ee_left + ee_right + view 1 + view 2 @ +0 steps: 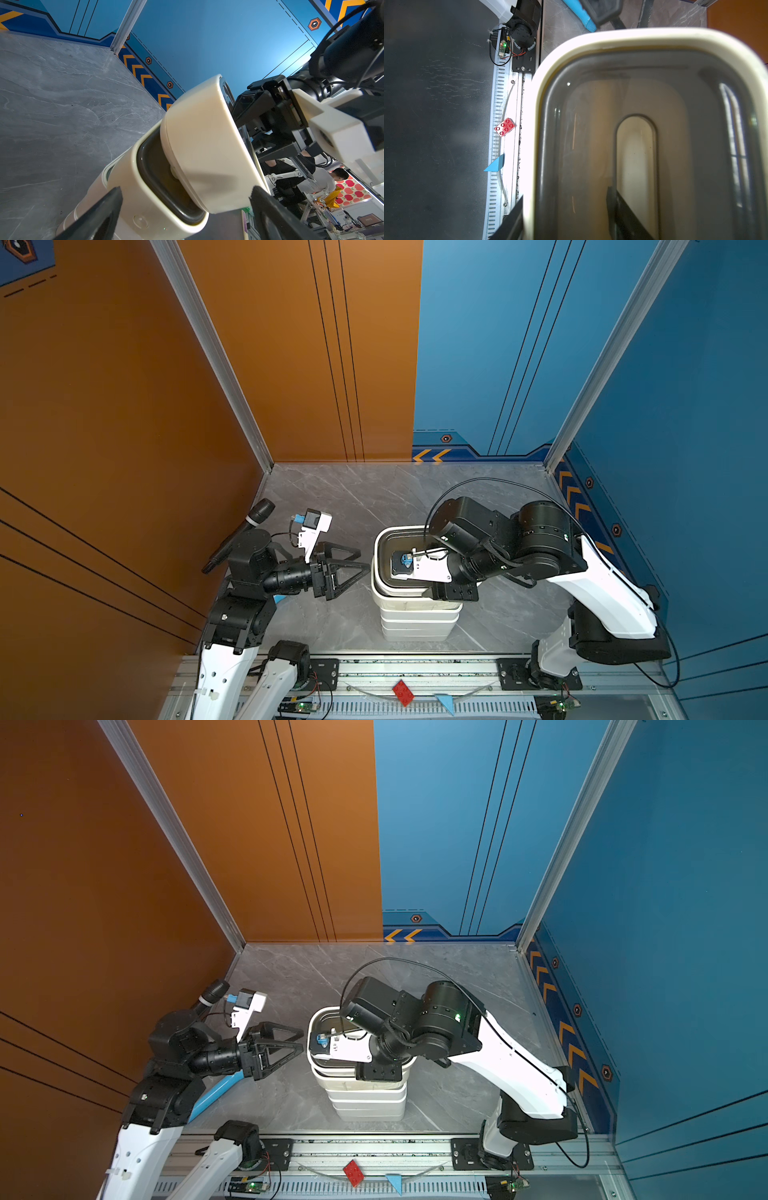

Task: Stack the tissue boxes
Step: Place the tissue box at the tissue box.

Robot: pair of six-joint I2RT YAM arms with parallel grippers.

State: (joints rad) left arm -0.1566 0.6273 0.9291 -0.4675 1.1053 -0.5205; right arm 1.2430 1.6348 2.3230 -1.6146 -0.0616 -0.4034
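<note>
top cream tissue box (633, 39): crowns stack (415, 622) | right gripper (565, 193): clamped on its wall, one finger outside, one inside | left gripper (361, 560): spread, beside stack

Grey marbled tabletop (332, 497) bears a stack of tissue boxes (419, 624) near its front edge

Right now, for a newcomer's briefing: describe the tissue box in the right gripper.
On the grey marble table stands one stack of tissue boxes. Its topmost box, pinched by the right gripper, is rounded cream, dark-brown topped, and tilted on its twin.
</note>
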